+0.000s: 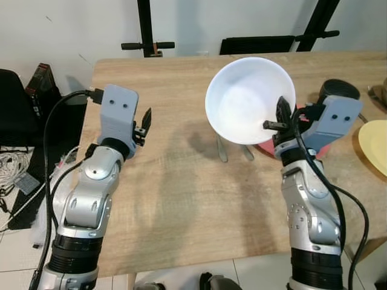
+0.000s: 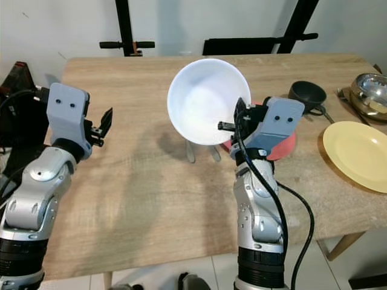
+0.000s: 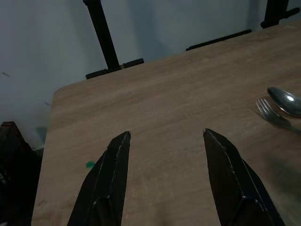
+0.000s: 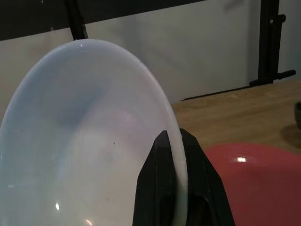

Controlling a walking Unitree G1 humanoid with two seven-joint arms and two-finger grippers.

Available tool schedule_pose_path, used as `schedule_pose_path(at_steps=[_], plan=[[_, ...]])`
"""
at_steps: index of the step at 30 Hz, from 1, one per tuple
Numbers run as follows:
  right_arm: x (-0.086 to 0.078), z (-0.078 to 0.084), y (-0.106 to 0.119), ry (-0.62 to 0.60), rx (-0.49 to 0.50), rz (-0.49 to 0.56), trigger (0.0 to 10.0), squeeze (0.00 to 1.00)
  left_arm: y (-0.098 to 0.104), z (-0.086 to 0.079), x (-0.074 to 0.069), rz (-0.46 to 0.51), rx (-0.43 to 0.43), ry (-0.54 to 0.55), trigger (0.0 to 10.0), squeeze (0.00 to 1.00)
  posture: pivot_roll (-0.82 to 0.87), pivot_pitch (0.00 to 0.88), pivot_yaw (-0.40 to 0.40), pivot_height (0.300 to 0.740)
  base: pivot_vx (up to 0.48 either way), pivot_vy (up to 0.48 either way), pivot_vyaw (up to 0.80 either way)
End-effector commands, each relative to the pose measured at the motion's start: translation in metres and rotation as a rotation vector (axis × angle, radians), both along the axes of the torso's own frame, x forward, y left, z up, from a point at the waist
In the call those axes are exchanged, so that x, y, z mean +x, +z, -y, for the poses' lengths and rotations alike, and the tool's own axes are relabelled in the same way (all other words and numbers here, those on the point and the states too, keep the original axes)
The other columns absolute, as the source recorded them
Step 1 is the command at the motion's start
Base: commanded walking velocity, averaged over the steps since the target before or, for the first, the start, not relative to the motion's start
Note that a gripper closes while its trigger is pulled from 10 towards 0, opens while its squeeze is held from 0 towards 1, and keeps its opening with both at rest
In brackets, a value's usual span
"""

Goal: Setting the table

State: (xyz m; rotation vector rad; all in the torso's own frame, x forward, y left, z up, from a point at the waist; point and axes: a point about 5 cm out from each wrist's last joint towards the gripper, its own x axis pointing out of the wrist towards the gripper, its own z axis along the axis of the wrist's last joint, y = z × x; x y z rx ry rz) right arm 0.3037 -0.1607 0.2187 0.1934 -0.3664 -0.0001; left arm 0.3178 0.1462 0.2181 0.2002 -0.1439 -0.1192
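1. White and glossy, the bowl point(image 1: 249, 99) sits in the upper centre of the left eye view, tipped up so its hollow faces the camera, held clear above the wooden surface point(image 1: 181, 193).
2. My right tool point(image 1: 282, 121) has it: the two black fingers are closed down on the rim at the bowl's lower right edge, one finger inside and one outside, as the right wrist view shows plainly.
3. My left tool point(image 1: 145, 124) is at centre left of that view, fingers spread apart and holding nothing, hovering over bare wood.
4. The relation that matters, as I judge it: the red plate point(image 1: 314, 148) lies directly under and just behind my right tool, to the lower right of the bowl. The bowl hangs off toward the frame's centre, so I would need to swing it right and level it before setting it down there.
5. A fork point(image 3: 273, 115) and spoon point(image 3: 284, 100) lie side by side just below the bowl, long axes pointing away from me, between the two arms.
6. The right arm is the nearer one to the red plate; a yellow plate point(image 2: 357, 154) lies further right, well apart.
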Motion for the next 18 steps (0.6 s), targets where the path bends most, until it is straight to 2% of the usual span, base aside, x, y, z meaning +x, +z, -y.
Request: schedule_pose_path(at_steps=[1,18], plan=[[-0.0016,0.0028,-0.0032,-0.013,-0.003,-0.012,10.0,0.0,-0.004,0.0021,0.0004,-0.01,0.003,-0.01,10.0,0.0,-0.07,0.045,0.059,0.74,-0.289,0.0,0.0],[-0.0019,0.0025,-0.0054,-0.013,-0.007,-0.025,10.0,0.0,-0.003,0.0023,0.0006,-0.005,-0.005,-0.009,10.0,0.0,-0.07,0.048,0.058,0.74,-0.311,0.0,0.0]])
